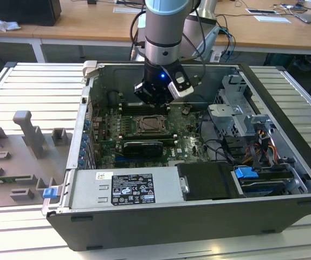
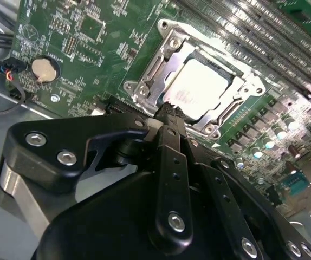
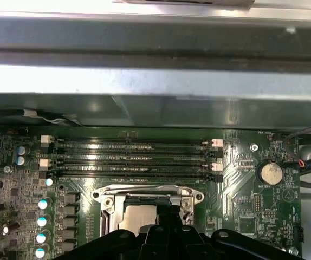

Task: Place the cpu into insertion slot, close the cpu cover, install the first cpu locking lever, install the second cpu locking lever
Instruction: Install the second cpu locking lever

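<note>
The cpu [image 2: 199,86], pale and silvery, lies in the insertion slot [image 1: 147,125] on the green motherboard. The cpu cover [image 2: 243,86], a silvery frame, lies flat around it, so the chip shows through the cut-out. In the first wrist view the cpu [image 3: 138,218] appears just beyond the black fingers. My gripper [image 2: 168,112] is shut with nothing held, its tip right at the socket's near edge. In the exterior view the gripper [image 1: 154,103] hangs inside the open case, just behind the socket.
Long black memory slots [image 3: 134,160] run beside the socket, below the grey case wall [image 3: 144,86]. A coin battery [image 2: 43,69] sits on the board. A power supply [image 1: 125,189], drive cage [image 1: 237,108] and cables crowd the case. A grey fixture tray [image 1: 20,151] lies outside.
</note>
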Available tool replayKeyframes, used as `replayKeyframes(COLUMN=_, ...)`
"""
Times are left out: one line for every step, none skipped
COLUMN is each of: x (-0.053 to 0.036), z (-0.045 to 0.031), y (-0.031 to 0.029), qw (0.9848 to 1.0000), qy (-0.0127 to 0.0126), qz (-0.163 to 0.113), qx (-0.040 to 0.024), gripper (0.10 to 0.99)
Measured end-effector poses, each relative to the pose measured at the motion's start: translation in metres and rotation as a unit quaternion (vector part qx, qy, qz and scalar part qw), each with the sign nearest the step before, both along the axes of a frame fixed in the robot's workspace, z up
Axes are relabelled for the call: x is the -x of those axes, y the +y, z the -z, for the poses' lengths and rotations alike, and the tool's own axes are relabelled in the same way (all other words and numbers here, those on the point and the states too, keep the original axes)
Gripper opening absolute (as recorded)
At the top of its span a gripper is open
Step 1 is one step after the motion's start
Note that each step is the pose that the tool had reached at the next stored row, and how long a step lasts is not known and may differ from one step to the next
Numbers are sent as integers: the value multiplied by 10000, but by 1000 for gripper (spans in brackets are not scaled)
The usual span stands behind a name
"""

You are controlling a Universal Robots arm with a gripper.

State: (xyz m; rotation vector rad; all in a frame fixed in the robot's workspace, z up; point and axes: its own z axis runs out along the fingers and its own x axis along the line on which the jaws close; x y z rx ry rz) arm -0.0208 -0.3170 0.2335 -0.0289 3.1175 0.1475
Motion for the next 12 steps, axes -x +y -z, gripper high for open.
replayKeyframes(x=0, z=0, y=-50, qw=10000, qy=0, qz=0, qx=-1, gripper=106)
replayKeyframes(x=1, z=0, y=-78, qw=10000, qy=0, qz=0, qx=-3, gripper=106)
replayKeyframes(x=1, z=-2, y=-85, qw=10000, qy=0, qz=0, qx=-3, gripper=106)
replayKeyframes(x=1, z=-18, y=-93, qw=10000, qy=1, qz=0, qx=-1, gripper=106)
replayKeyframes(x=2, z=-58, y=-99, qw=10000, qy=0, qz=1, qx=-2, gripper=106)
replayKeyframes(x=1, z=-82, y=-101, qw=10000, qy=0, qz=0, qx=-2, gripper=106)
replayKeyframes(x=1, z=-103, y=-103, qw=10000, qy=0, qz=0, qx=-2, gripper=106)
replayKeyframes(x=1, z=-137, y=-106, qw=10000, qy=0, qz=0, qx=-3, gripper=106)
replayKeyframes(x=1, z=-154, y=-108, qw=10000, qy=0, qz=0, qx=-2, gripper=106)
replayKeyframes(x=1, z=-165, y=-110, qw=10000, qy=0, qz=0, qx=-2, gripper=106)
replayKeyframes(x=1, z=-168, y=-117, qw=10000, qy=0, qz=0, qx=-3, gripper=106)
replayKeyframes(x=1, z=-169, y=-127, qw=10000, qy=0, qz=0, qx=-2, gripper=106)
